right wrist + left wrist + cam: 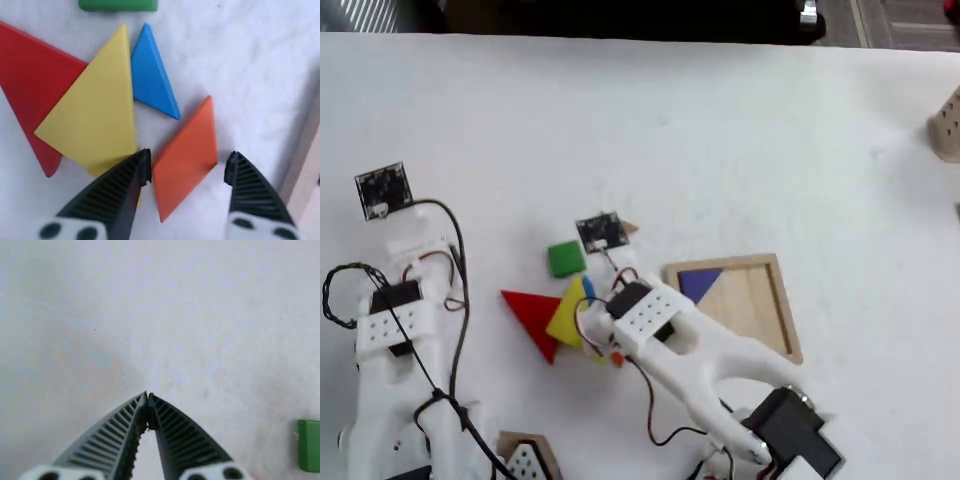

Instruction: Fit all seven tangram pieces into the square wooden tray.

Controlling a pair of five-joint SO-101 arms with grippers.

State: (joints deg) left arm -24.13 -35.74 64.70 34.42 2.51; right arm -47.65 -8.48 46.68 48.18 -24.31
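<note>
Left claw (148,398): closed with nothing held, the ridged fingertips pressed together at their points; it is seen over a bare stretch of the white surface (650,130).
Right claw (189,162): spread wide and clamped on nothing; it is placed over the loose pieces just beside the tray, with one finger on each side of the orange parallelogram.
Tray (740,261): a square wooden tray laid flat on the surface, to the right of the loose pieces in the high view.
Purple triangle (698,282): the one piece seen inside the tray, set in the far corner on the side nearest the loose pieces.
Orange parallelogram (186,155): laid flat on the surface between the right claw's fingers; whether either finger touches it cannot be told.
Yellow triangle (97,115): laid just beside the orange parallelogram, with one corner under a finger of the right claw; its square corner appears to overlap the red triangle.
Red triangle (35,75): laid on the outer side of the yellow one, farthest from the tray.
Blue triangle (150,75): a small piece placed against the yellow triangle's edge, its tip near a corner of the orange parallelogram.
Green square (566,258): laid apart from the cluster, just beyond the yellow and blue pieces; its edge is also caught in the left wrist view.
</note>
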